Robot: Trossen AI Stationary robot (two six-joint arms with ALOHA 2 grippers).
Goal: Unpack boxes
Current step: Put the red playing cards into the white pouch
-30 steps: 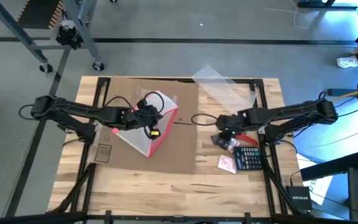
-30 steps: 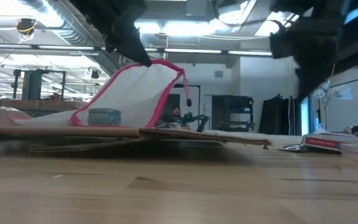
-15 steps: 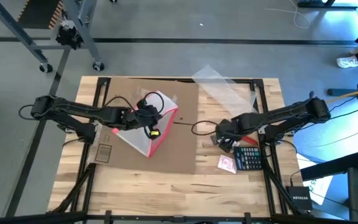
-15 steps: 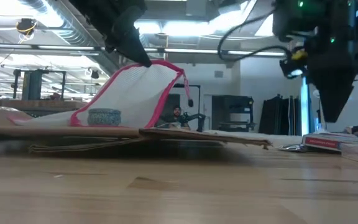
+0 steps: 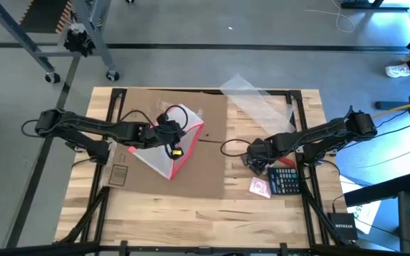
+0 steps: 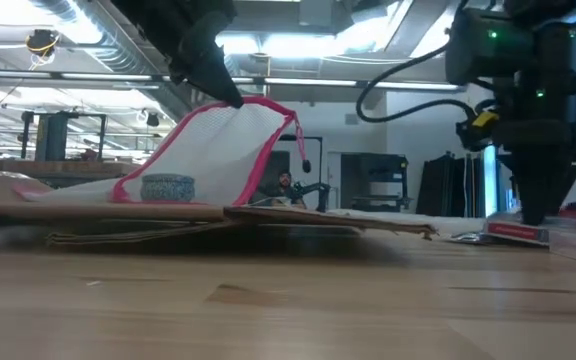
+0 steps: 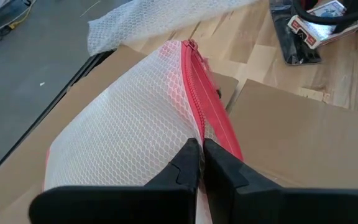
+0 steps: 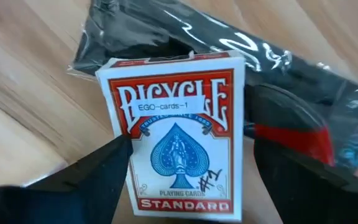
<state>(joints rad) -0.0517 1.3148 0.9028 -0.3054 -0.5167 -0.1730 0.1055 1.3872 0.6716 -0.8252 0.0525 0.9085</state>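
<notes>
Flattened cardboard box [image 5: 191, 135], light and stiff, best gripped by an edge; left hand [image 7: 199, 163] clenched on mesh pouch [image 7: 129, 118], right hand [image 8: 185, 162] released over card deck [image 8: 176, 134].

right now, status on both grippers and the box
Left gripper shut on mesh pouch. Right gripper open astride card deck. Cardboard box flattened under pouch.

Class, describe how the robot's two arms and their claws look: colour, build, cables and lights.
Both arms are dark and jointed. The left claw has two matte black fingers. The right claw has the same. Looping black cables and a green light show on the right arm.
</notes>
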